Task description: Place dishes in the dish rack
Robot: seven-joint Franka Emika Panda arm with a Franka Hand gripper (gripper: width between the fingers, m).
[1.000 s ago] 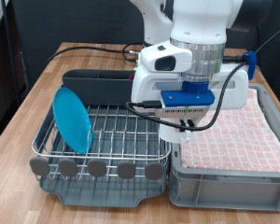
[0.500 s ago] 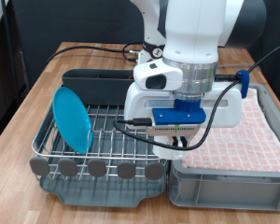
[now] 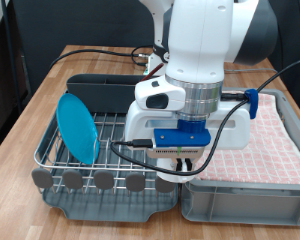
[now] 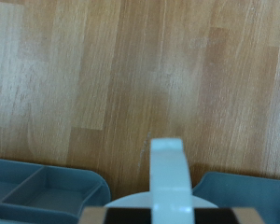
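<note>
- Wooden desk (image 3: 50, 85); dark room behind.
- Dish rack (image 3: 110, 150) on the desk; blue plate (image 3: 77, 128) upright at its left end.
- Grey crate (image 3: 250, 190) with checked cloth (image 3: 260, 140) just beside the rack.
- Arm blocks the middle; gripper (image 3: 182, 158) low over the rack's right end, fingers nearly closed.

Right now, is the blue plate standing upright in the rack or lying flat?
Upright. The blue plate stands on edge between the wires of the rack, leaning slightly, at the exterior view's left.
</note>
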